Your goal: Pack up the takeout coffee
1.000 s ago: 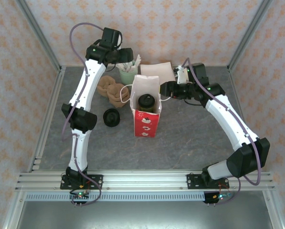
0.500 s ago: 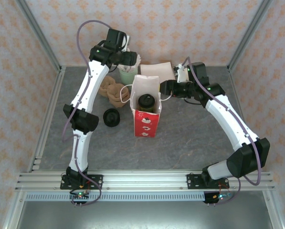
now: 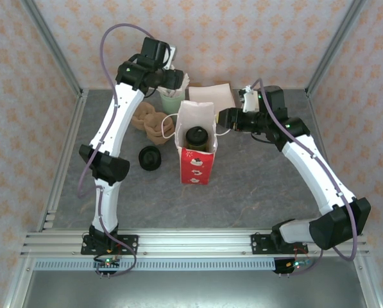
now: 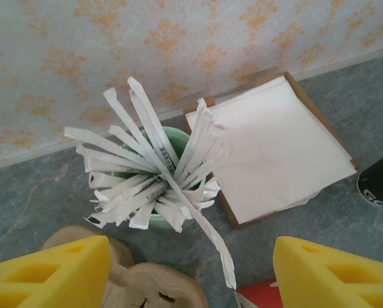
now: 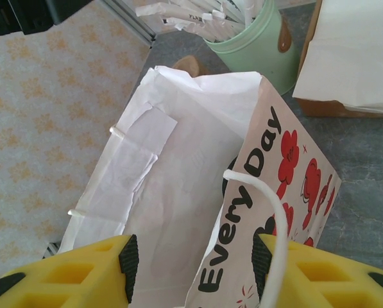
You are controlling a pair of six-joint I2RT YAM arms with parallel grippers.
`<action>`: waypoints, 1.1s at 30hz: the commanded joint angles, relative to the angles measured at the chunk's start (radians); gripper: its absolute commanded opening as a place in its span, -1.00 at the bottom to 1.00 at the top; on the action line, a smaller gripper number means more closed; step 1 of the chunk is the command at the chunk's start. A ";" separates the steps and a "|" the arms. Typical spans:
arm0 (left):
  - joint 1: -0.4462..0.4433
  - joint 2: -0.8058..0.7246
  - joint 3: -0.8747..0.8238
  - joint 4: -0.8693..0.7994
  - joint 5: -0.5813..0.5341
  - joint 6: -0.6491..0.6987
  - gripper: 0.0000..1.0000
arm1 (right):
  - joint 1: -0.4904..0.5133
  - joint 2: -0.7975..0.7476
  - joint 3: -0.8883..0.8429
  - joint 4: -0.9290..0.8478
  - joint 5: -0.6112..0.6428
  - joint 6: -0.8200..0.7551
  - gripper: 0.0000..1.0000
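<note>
Bright, even, diffuse light, seemingly from above, leaves only faint, soft-edged shadows on the matte grey tabletop (image 3: 255, 186), while the white sticks (image 4: 146, 173) just beyond the left fingers (image 4: 50, 273) look sharp and the bag (image 5: 172, 192) lining between the right fingers (image 5: 69, 276) is very bright yet keeps its creases.

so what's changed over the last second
Left pincer edged slightly right above the mint stick cup; both arms' elbows sank toward the near edge. Nothing was gripped or released. Right pincer stayed at the bag rim; the takeout coffee inside it and the loose lid unmoved.
</note>
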 commanded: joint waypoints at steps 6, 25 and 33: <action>-0.012 -0.009 -0.017 -0.036 -0.048 -0.042 0.28 | -0.005 -0.041 -0.026 0.027 0.031 -0.018 0.06; -0.028 0.036 -0.043 -0.052 -0.040 -0.107 0.13 | -0.004 -0.076 -0.067 0.044 0.044 -0.010 0.07; -0.029 0.057 -0.039 -0.039 -0.059 -0.131 0.11 | -0.005 -0.083 -0.075 0.045 0.048 -0.008 0.07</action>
